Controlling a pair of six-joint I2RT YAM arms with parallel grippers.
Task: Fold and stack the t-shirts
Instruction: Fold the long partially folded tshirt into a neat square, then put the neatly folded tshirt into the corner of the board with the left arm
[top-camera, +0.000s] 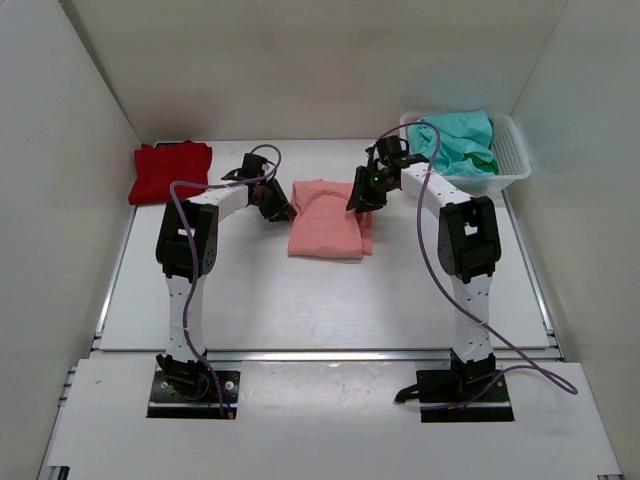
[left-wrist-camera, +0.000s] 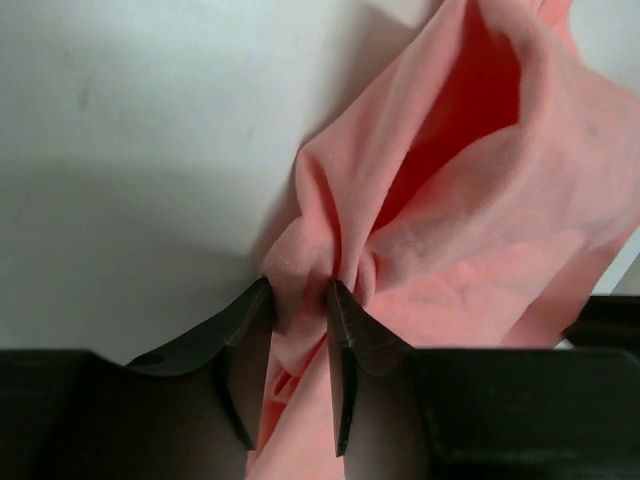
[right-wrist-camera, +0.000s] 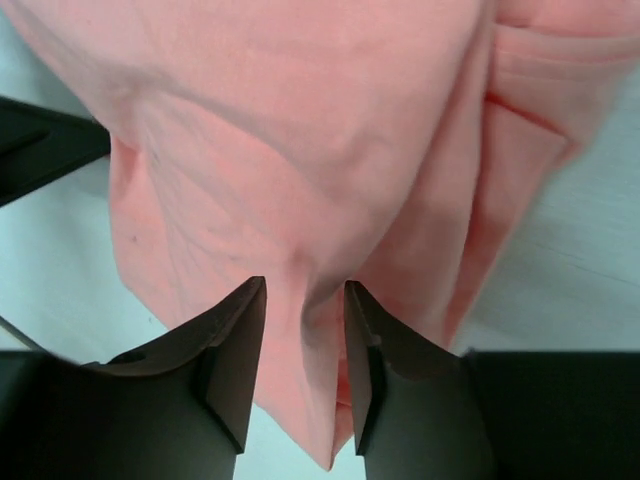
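Observation:
The salmon-pink t-shirt (top-camera: 325, 222) lies partly folded on the table's middle. My left gripper (top-camera: 277, 207) is partly open around a bunched fold at its left edge (left-wrist-camera: 300, 300). My right gripper (top-camera: 362, 196) is partly open around a fold at its right edge (right-wrist-camera: 305, 300). The pink cloth (right-wrist-camera: 300, 120) fills the right wrist view and hangs between the fingers. The deep red t-shirt (top-camera: 171, 170) lies folded at the far left. The teal-green t-shirt (top-camera: 456, 138) is crumpled in the white basket (top-camera: 512, 160).
The white lattice basket stands at the far right corner against the wall. White walls enclose the table on three sides. The arm bases (top-camera: 195, 390) sit at the near edge.

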